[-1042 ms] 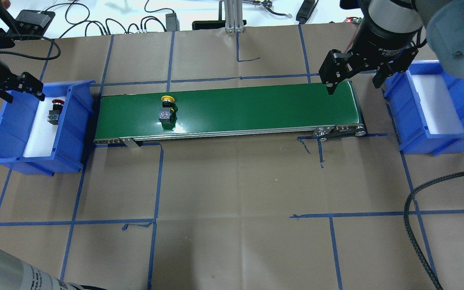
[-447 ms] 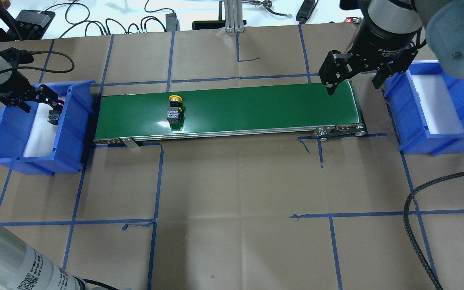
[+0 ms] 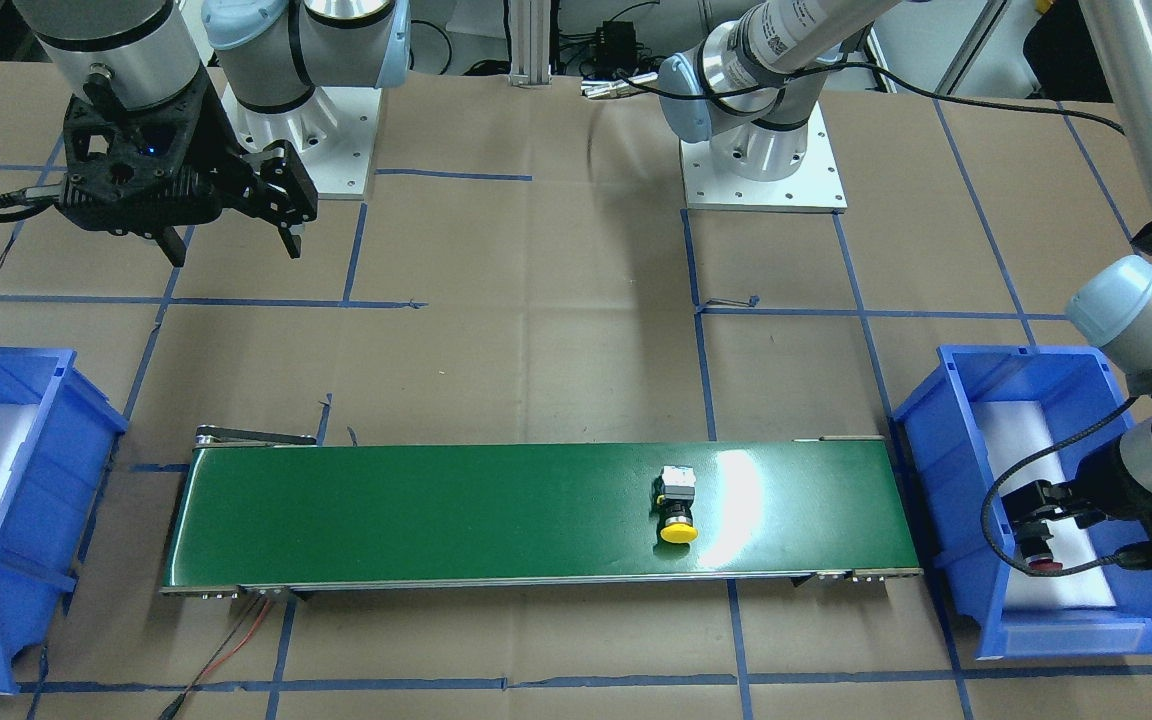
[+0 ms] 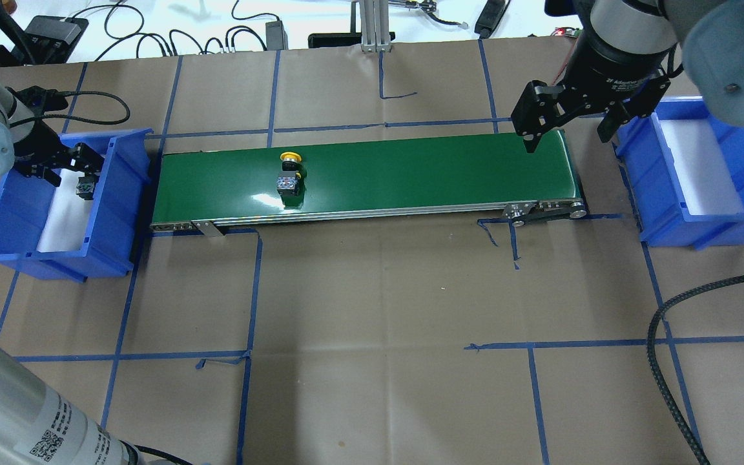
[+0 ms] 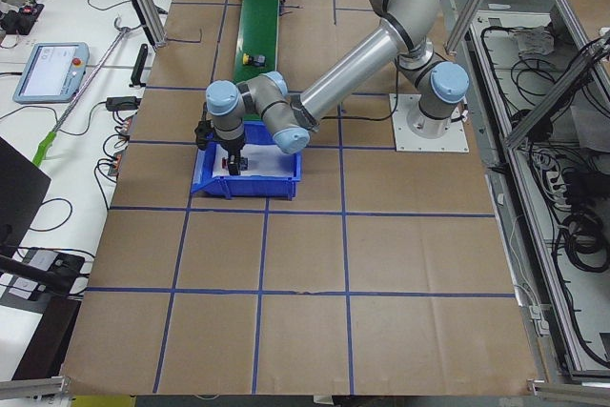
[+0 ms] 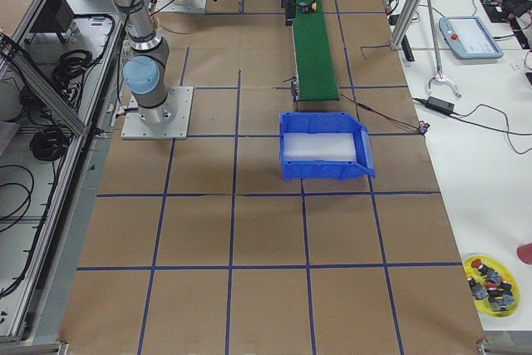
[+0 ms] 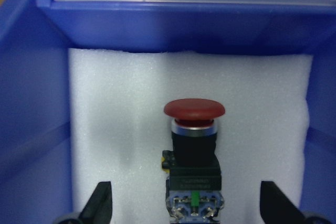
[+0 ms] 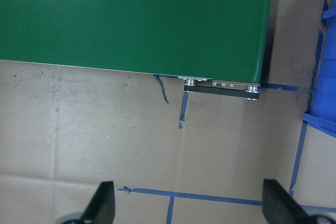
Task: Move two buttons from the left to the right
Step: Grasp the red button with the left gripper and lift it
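Red-capped button (image 7: 194,129) lay on foam in the blue bin (image 4: 113,213) at the overhead view's left, between the left gripper's (image 7: 188,207) spread fingers. Pickup seemed in hand, so the next move called for lowering and closing on its body. Yellow button (image 4: 288,173) sat left of centre on the green belt (image 4: 411,174); right gripper (image 4: 566,132) hung spread, upper right.

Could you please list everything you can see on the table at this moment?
Table: one, brown paper, blue tape lines.
Conveyor belt: one, green, between the bins.
Left bin: one, blue, at the belt's left end.
Right bin: one, blue, at the belt's right end.
Foam liners: two, white, one in each bin.
Yellow-capped button: one, on the conveyor belt, nearer the left bin.
Red-capped button: one, on the foam in the left bin.
Left gripper: one, black, open, fingers either side of the red-capped button.
Right gripper: one, black, open, raised near the belt's right end.
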Robot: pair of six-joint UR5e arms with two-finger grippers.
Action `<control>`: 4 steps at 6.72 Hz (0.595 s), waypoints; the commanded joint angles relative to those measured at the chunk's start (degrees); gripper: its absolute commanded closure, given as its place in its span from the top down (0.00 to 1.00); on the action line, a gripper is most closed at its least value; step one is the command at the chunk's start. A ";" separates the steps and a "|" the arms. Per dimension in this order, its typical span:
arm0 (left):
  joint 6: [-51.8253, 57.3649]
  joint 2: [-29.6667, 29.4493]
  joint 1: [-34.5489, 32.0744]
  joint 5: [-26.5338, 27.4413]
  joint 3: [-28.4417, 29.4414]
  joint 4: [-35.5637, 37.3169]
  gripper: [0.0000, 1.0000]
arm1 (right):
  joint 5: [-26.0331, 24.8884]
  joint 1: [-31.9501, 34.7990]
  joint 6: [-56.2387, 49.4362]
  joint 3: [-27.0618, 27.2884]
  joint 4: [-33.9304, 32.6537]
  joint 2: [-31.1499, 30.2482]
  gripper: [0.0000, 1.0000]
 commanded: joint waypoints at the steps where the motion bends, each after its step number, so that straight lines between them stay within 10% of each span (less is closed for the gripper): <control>1: 0.08 -1.37 -0.04 0.09 0.30 0.14 1.00 | 0.08 0.00 0.01 0.00 -0.06 0.00 1.00; 3: -0.18 -1.55 -0.04 0.00 0.39 0.66 0.95 | -0.01 0.00 0.02 0.00 0.02 0.00 1.00; 4: -0.27 -1.81 -0.04 0.09 0.74 0.84 0.55 | 0.08 0.00 0.02 0.00 -0.06 0.00 1.00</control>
